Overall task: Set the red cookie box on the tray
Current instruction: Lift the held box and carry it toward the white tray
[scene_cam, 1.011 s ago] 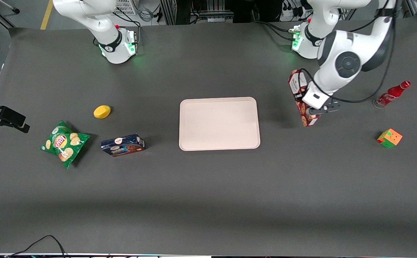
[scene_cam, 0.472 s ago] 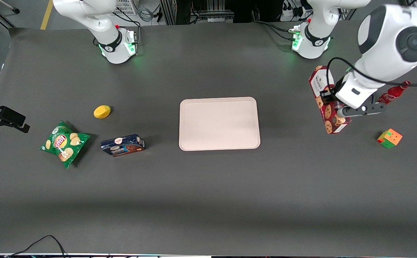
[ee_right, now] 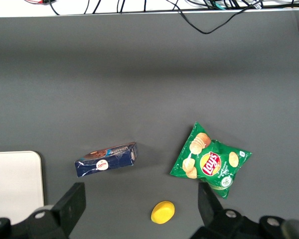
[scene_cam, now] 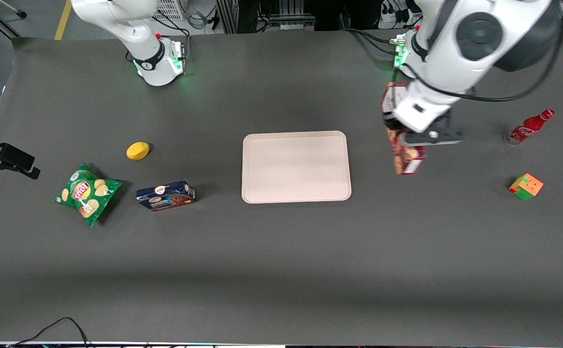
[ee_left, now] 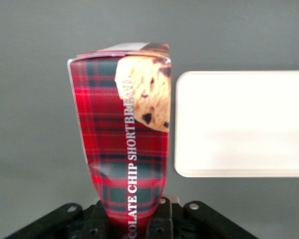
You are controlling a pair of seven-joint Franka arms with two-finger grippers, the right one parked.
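Even overhead light; soft shadows lie beside the flat pale pinkish-cream tray (scene_cam: 295,166). The gripper (scene_cam: 409,137) and white arm look slightly motion-blurred, perhaps.

my black gripper (scene_cam: 409,140) is clamped on the red cookie box (ee_left: 127,134), red and dark green plaid with white lettering and tan cookies with dark chips. the tray (scene_cam: 295,166) is pale pinkish cream on a dark grey table (scene_cam: 281,270). the chip bag (scene_cam: 86,193) is green, the lemon (scene_cam: 137,150) yellow, the other cookie box (scene_cam: 165,195) dark blue, the bottle (scene_cam: 527,127) red, the cube (scene_cam: 526,186) orange and green.
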